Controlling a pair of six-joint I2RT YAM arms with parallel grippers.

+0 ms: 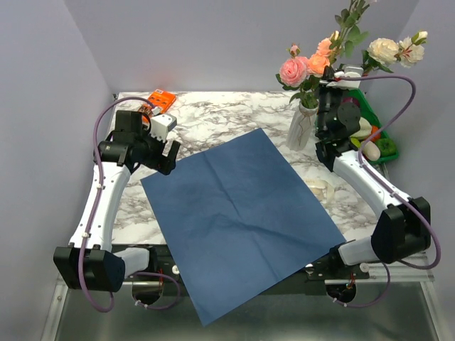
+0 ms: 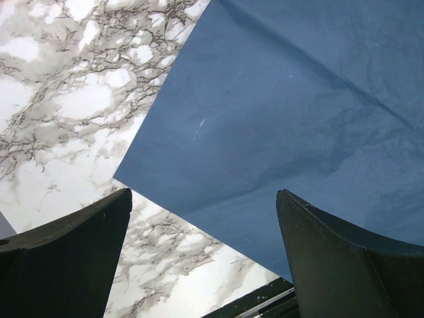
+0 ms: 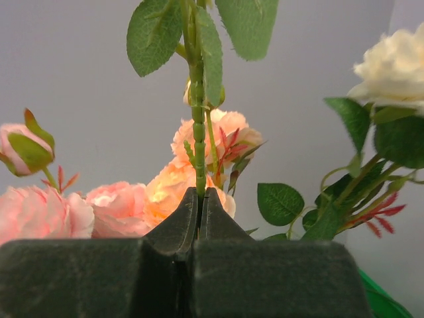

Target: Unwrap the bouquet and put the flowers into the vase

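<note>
Your right hand (image 3: pixel 200 196) is clenched tight on one thin green stem of the flowers (image 3: pixel 197 126), holding it upright just above and beside the vase (image 1: pixel 299 129). The vase stands at the far right of the table (image 1: pixel 213 117) with pink roses in its neck. Your left hand (image 2: pixel 204 197) is released, fingers wide apart, hanging over the left corner of the blue paper (image 1: pixel 242 213). The paper lies unfolded across the middle of the table, its near corner hanging off the edge. A green tray (image 1: pixel 389 150) sits just right of the vase, partly hidden by the arm
</note>
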